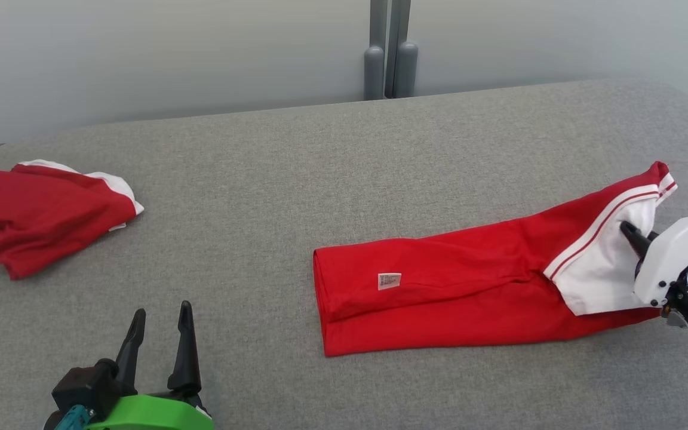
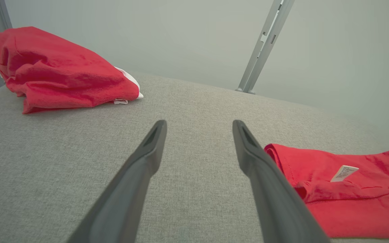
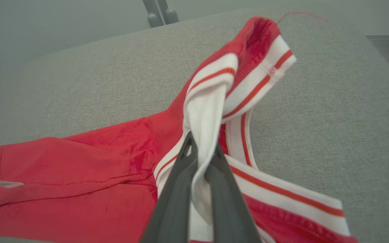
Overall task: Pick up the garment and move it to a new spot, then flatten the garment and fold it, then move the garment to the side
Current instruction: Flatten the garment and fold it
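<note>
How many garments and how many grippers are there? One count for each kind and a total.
Garments: 2, the long garment and the bunched garment.
Grippers: 2, the left gripper, open, and the right gripper, shut on the long garment.
Total: 4

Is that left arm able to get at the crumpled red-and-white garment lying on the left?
Probably yes: the left gripper stands open, with bare grey fabric between it and the crumpled red garment.

Left red garment (image 1: 39,215) runs off-frame; marks on the label (image 1: 389,280), perhaps text, are unreadable.
</note>
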You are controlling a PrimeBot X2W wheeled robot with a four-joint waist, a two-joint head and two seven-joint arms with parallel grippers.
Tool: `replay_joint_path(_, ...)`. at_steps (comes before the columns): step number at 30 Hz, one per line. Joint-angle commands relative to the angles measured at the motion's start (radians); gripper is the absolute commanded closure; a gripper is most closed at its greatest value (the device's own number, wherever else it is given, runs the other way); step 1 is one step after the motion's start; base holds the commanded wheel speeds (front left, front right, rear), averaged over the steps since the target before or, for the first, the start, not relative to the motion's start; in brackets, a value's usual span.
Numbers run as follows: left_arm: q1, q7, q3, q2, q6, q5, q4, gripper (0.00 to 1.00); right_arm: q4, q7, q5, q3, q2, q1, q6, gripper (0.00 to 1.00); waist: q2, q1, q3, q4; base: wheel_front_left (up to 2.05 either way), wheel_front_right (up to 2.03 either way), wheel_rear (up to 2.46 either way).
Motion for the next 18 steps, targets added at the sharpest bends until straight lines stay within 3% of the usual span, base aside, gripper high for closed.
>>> replay_joint_path(1,0.018,-0.001,0.000,0.002,-0.003,0.007,0.001,0.00,-0.018,0.008,0.007,0.008,0.005,0.013,-0.001,1.00,-0.0001,0.0000,-0.004,0.005,0.00,0.00,0.00)
replay_joint_path(10,0.022,0.000,-0.011,-0.001,-0.006,0.002,0.006,0.00,-0.177,0.078,0.000,0.116,0.056,0.038,-0.001,1.00,-0.0001,0.0000,-0.020,0.034,0.00,0.00,0.00)
replay_joint_path(18,0.016,-0.001,-0.020,-0.008,-0.011,0.000,0.011,0.00,-0.175,0.073,-0.041,0.212,0.166,0.006,-0.001,1.00,-0.0001,0.0000,-0.023,0.060,0.00,0.00,0.00)
